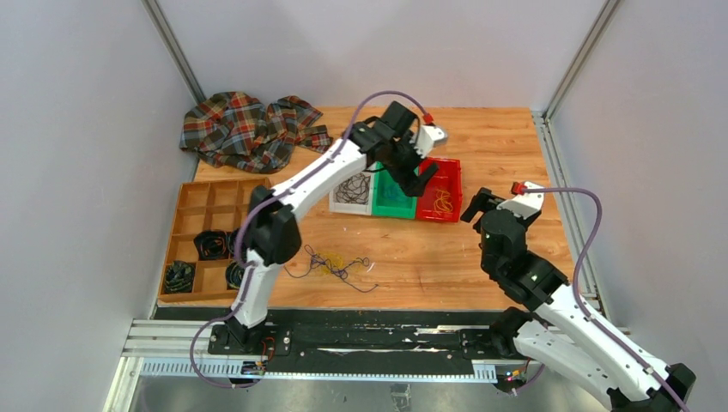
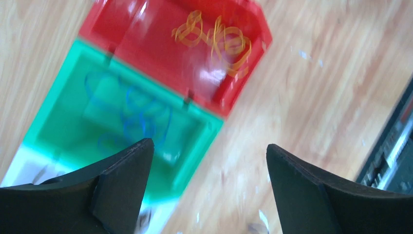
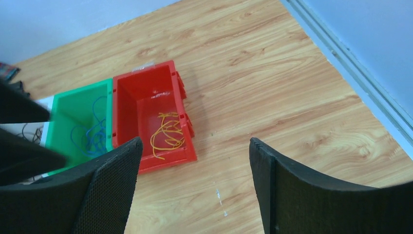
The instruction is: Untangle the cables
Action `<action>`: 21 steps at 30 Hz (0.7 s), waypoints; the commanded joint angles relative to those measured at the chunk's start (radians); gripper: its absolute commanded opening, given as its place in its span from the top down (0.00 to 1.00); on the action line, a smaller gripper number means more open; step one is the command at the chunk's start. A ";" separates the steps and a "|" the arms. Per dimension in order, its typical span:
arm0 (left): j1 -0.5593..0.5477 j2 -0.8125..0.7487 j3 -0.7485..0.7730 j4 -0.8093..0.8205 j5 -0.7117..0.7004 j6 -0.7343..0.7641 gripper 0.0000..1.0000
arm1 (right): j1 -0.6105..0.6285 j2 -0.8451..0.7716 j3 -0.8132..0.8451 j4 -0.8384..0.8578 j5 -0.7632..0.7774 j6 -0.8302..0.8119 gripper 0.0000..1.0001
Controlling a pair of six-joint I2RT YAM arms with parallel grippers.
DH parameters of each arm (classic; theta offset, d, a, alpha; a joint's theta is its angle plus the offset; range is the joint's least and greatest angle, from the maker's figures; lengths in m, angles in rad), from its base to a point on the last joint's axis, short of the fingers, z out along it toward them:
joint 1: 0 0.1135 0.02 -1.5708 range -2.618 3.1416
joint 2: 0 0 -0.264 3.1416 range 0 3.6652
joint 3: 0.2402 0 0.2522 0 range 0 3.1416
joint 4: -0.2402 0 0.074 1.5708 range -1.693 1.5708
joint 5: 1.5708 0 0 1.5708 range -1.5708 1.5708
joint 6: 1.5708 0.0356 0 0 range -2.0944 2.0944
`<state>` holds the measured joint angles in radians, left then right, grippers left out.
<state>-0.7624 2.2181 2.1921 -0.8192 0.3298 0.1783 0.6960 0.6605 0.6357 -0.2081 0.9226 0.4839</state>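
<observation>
A tangle of thin dark, blue and yellow cables (image 1: pixel 335 262) lies on the wooden table in front of the left arm. My left gripper (image 1: pixel 414 178) hovers over the bins with its jaws open and nothing between them (image 2: pixel 209 156). Below it, blue cables (image 2: pixel 131 114) lie in the green bin (image 2: pixel 204 127) and orange cables (image 2: pixel 214 41) in the red bin (image 2: pixel 243 87). Dark cables sit in the white bin (image 1: pixel 352 190). My right gripper (image 1: pixel 475 206) stands open and empty (image 3: pixel 195 146) to the right of the red bin (image 3: pixel 146 73).
A plaid cloth (image 1: pixel 249 129) lies bunched at the back left. A wooden compartment tray (image 1: pixel 191 225) at the left holds black coiled bundles (image 1: pixel 210 245). A metal rail (image 1: pixel 567 189) borders the table's right edge.
</observation>
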 commanded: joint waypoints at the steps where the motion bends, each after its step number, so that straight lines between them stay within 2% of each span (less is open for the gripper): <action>1: 0.096 -0.283 -0.189 -0.120 0.053 0.137 0.08 | -0.016 0.039 -0.001 -0.009 -0.110 -0.020 0.21; 9: 0.266 -0.652 -0.682 -0.318 0.121 0.487 0.07 | -0.018 0.140 0.011 0.056 -0.378 -0.089 0.23; 12: 0.309 -0.741 -0.828 -0.336 0.102 0.594 0.07 | -0.017 0.180 0.026 0.064 -0.463 -0.114 0.25; 14: 0.325 -0.770 -0.911 -0.335 0.070 0.647 0.10 | -0.017 0.203 0.030 0.071 -0.521 -0.118 0.27; 17: 0.336 -0.790 -1.017 -0.333 0.036 0.737 0.15 | -0.016 0.232 0.019 0.112 -0.608 -0.136 0.36; 21: 0.336 -0.761 -1.089 -0.304 0.004 0.800 0.21 | -0.009 0.274 0.005 0.155 -0.707 -0.146 0.39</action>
<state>-0.4332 1.4494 1.1461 -1.1393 0.3691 0.8497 0.6910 0.9096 0.6365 -0.1162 0.3500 0.3687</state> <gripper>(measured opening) 0.802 0.619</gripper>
